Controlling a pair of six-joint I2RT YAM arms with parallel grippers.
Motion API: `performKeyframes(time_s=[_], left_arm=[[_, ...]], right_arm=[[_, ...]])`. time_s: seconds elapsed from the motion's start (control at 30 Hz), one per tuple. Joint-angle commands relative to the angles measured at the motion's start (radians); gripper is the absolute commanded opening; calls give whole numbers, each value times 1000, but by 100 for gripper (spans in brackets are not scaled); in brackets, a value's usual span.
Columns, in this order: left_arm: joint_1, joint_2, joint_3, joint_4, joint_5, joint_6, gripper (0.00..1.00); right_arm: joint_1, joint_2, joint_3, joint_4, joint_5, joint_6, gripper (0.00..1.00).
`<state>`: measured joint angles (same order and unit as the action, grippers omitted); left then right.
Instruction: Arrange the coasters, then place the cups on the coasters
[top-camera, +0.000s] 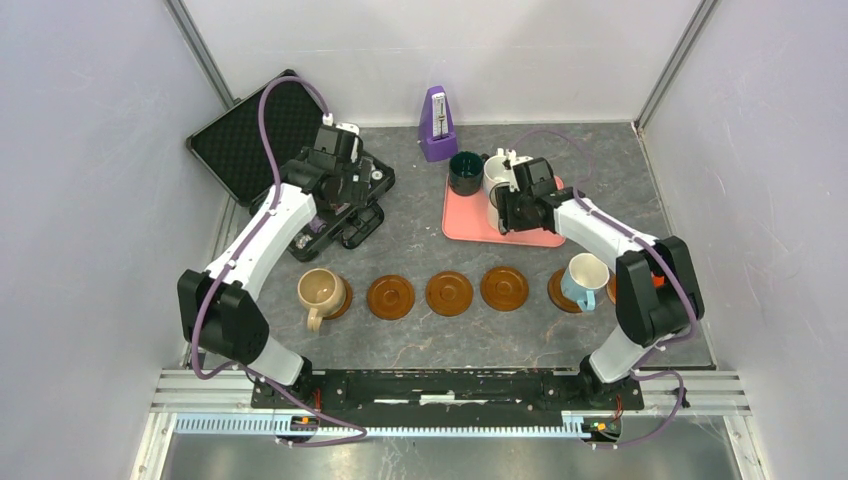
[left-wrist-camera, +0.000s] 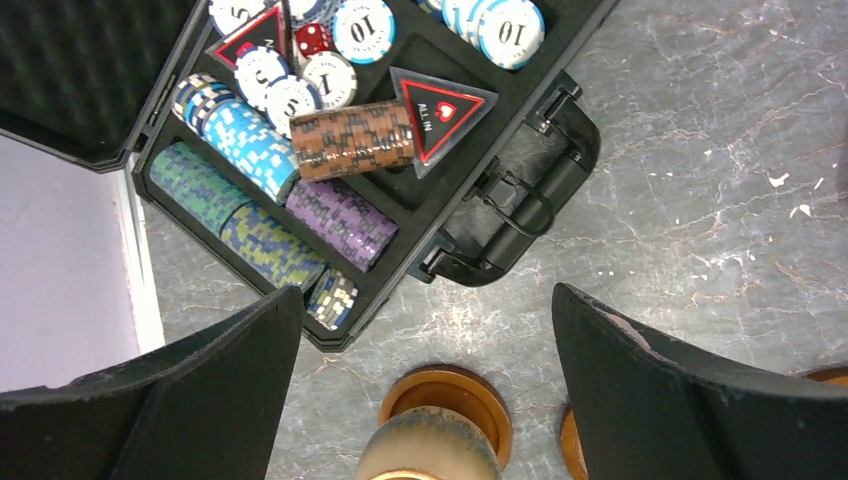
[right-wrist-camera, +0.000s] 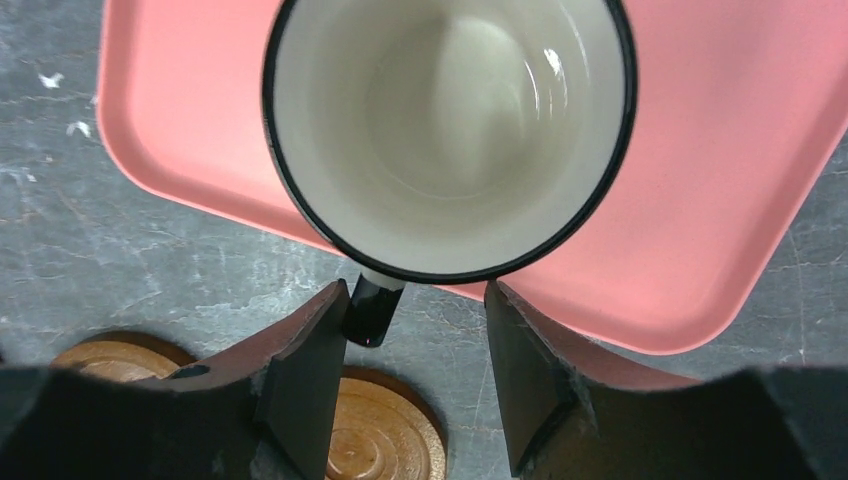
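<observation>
Several brown coasters lie in a row near the front: three bare ones (top-camera: 390, 296) (top-camera: 449, 293) (top-camera: 504, 288), one under the tan cup (top-camera: 320, 292), one under the light blue cup (top-camera: 585, 278). A dark green cup (top-camera: 466, 172) and a white cup (right-wrist-camera: 450, 130) stand on the pink tray (right-wrist-camera: 720, 200). My right gripper (right-wrist-camera: 418, 295) is open around the white cup's black handle (right-wrist-camera: 372, 310); the left finger is against it, the right finger apart. My left gripper (left-wrist-camera: 425, 300) hangs wide open and holds nothing, over the chip case, with the tan cup (left-wrist-camera: 430, 450) below.
An open black case of poker chips (left-wrist-camera: 330, 150) sits at the back left, its foam lid (top-camera: 255, 130) standing raised behind it. A purple metronome (top-camera: 437, 125) stands at the back centre. Two coasters (right-wrist-camera: 385, 435) (right-wrist-camera: 115, 360) lie below the right fingers.
</observation>
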<state>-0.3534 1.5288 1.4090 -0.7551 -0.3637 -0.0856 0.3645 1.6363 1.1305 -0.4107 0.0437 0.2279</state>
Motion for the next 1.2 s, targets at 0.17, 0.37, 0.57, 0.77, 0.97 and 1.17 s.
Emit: performKeyframes(time_s=[0.17, 0.37, 0.57, 0.77, 0.97, 1.17], left_arm=[[15, -19, 33, -13, -39, 56, 100], [22, -20, 34, -6, -49, 65, 100], [21, -4, 45, -12, -23, 50, 100], [21, 24, 73, -26, -16, 44, 100], [21, 23, 76, -29, -19, 32, 100], [21, 20, 71, -29, -21, 29, 100]], right_arm=[[1, -23, -115, 122, 53, -10, 43], [1, -90, -185, 177, 76, -83, 37], [3, -89, -152, 204, 72, -137, 51], [2, -42, -101, 175, 104, -150, 46], [2, -41, -103, 174, 70, -147, 38], [2, -65, -113, 140, 54, -162, 4]])
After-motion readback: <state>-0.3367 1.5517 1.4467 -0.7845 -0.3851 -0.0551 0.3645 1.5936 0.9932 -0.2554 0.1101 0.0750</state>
